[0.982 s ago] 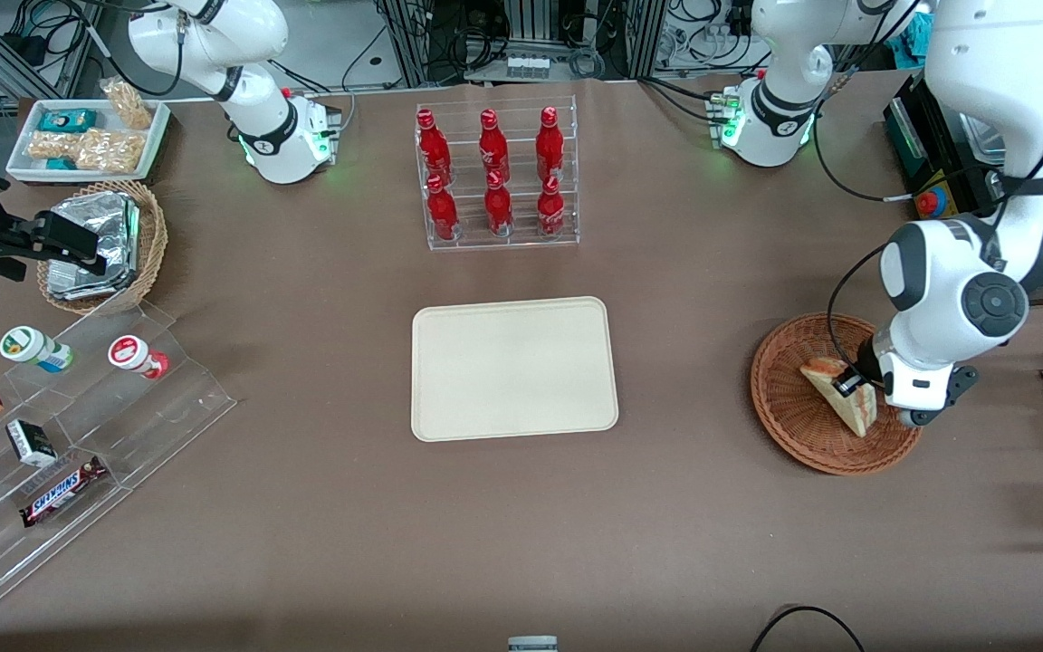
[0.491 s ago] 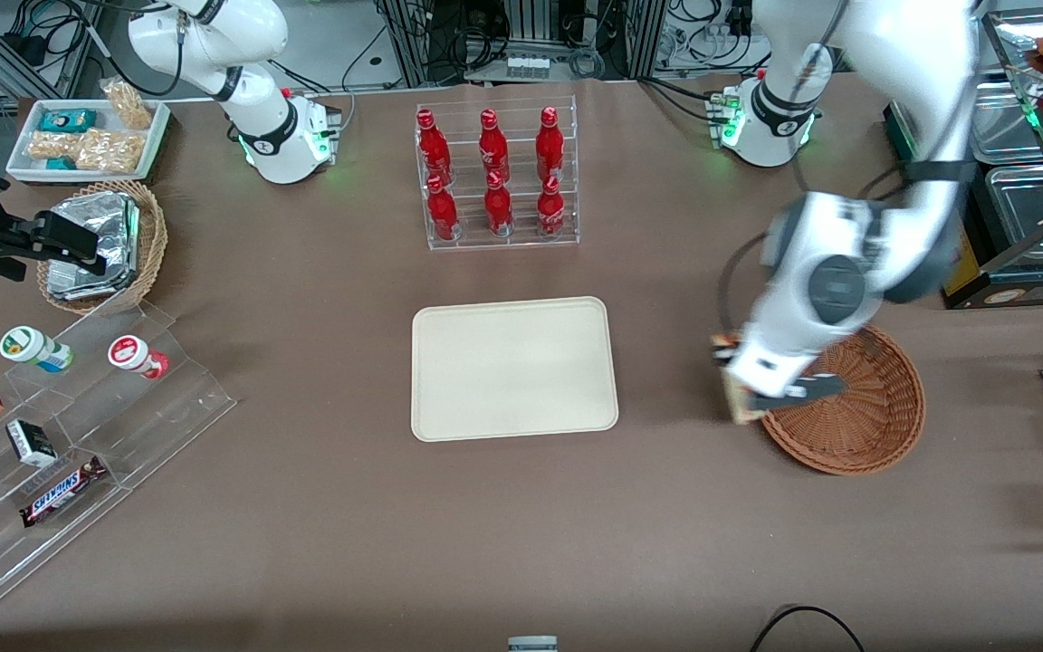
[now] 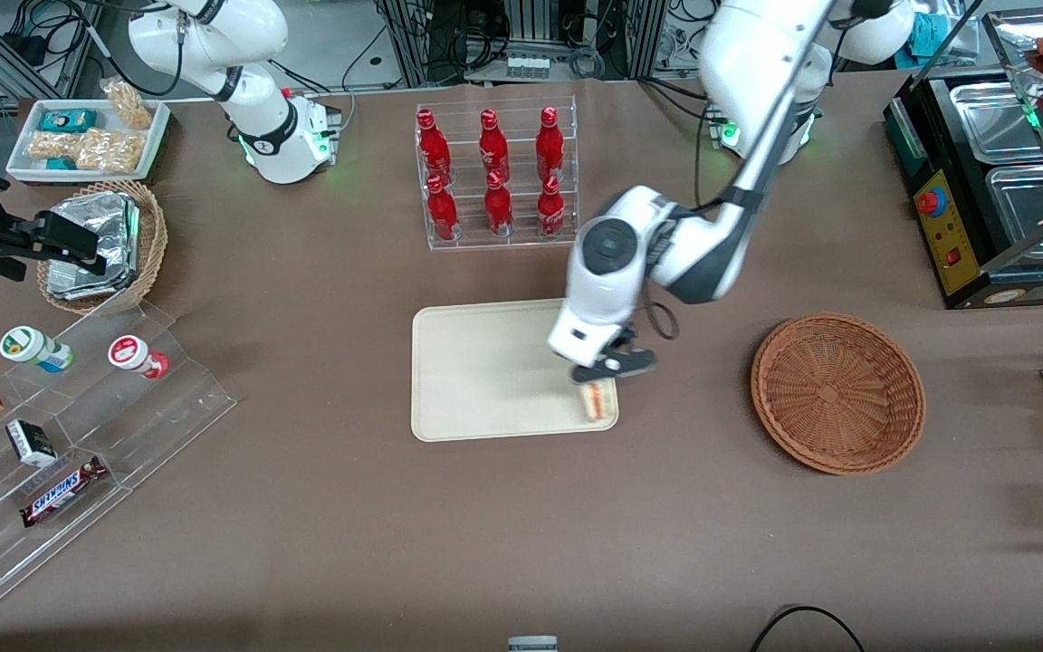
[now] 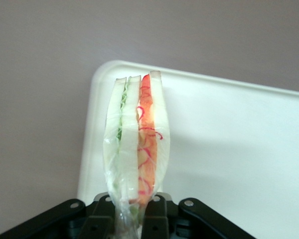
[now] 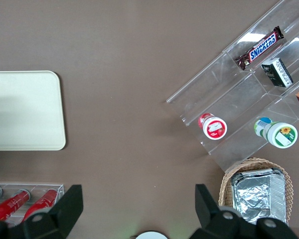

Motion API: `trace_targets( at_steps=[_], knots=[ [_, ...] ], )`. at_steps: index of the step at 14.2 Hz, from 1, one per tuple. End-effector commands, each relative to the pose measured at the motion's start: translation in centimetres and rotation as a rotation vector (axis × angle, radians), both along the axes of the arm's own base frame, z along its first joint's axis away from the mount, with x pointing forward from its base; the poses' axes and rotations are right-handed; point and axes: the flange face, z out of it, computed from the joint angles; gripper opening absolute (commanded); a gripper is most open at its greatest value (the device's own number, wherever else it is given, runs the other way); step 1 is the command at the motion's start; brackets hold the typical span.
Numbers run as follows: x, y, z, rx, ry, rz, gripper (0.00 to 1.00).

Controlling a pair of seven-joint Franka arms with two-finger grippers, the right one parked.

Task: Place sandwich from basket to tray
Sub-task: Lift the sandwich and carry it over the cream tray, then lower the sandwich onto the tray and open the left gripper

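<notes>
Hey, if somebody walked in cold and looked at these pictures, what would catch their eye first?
Probably the gripper over a corner of the cream tray, shut on the clear-wrapped sandwich with its red and green filling edge-on. Next, the reddish-brown basket lying empty toward the working arm's end, and the rack of red bottles farther from the camera than the tray.

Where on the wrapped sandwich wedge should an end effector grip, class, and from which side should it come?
Across the two flat bread faces at one narrow end, probably from above, as the end effector now shut on the sandwich does over the tray: the wedge is thin, so the fingers press its layers together.
</notes>
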Motion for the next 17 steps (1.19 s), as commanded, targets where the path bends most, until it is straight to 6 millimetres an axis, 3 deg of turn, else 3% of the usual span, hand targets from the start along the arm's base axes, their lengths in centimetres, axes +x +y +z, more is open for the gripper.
trace_targets(
  at_steps=[1,5,6,9,11,12,13,15,17],
  knots=[
    [-1.4,-4.8,-0.5,-0.001,-0.036,0.0,0.0],
    [-4.4,-9.4,-2.2,-0.011,-0.051,-0.057,0.0],
    [-5.0,-9.9,-3.1,-0.001,-0.049,-0.067,0.0],
    [-4.5,-10.6,-4.2,0.029,-0.088,-0.058,0.0],
    [-4.6,-10.5,-4.9,0.047,-0.103,-0.06,0.06],
    [-4.6,-10.5,-4.9,0.048,-0.104,-0.064,0.31],
    [-4.5,-10.5,-4.6,0.046,-0.106,-0.071,0.98],
    [-4.2,-10.5,-3.4,0.034,-0.114,-0.06,1.0],
    [-4.3,-10.3,-0.4,0.024,-0.129,-0.059,1.0]
  ],
)
